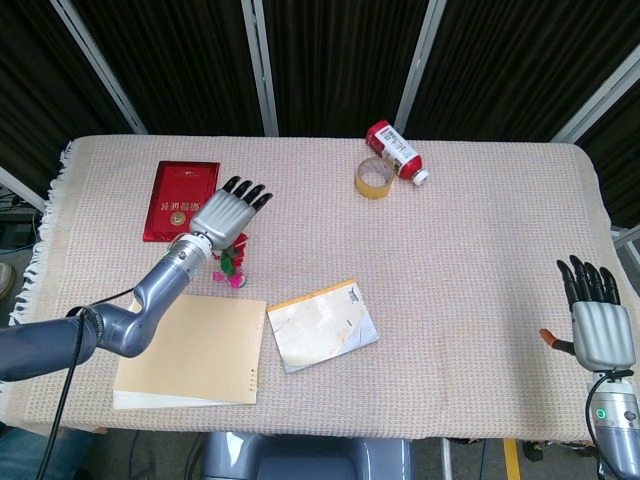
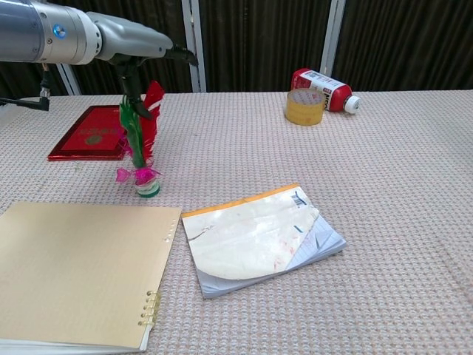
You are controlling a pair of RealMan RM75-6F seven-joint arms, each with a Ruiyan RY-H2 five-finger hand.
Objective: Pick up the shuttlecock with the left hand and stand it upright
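Observation:
The shuttlecock (image 2: 140, 133) has green and red feathers, a pink frill and a green-and-white base. It stands nearly upright, its base on the tablecloth just beyond the tan notebook's far edge. My left hand (image 2: 137, 46) hovers over it and pinches the feather tops from above, the other fingers stretched out flat. From the head view the left hand (image 1: 226, 213) covers most of the shuttlecock (image 1: 231, 267), so only the lower feathers and frill show. My right hand (image 1: 598, 318) hangs off the table's right side, fingers straight and apart, holding nothing.
A tan ring-bound notebook (image 2: 74, 270) lies at the front left, a worn notepad (image 2: 259, 240) beside it. A red booklet (image 2: 90, 133) lies behind the shuttlecock. A tape roll (image 2: 305, 108) and a red bottle (image 2: 324, 87) on its side sit at the back.

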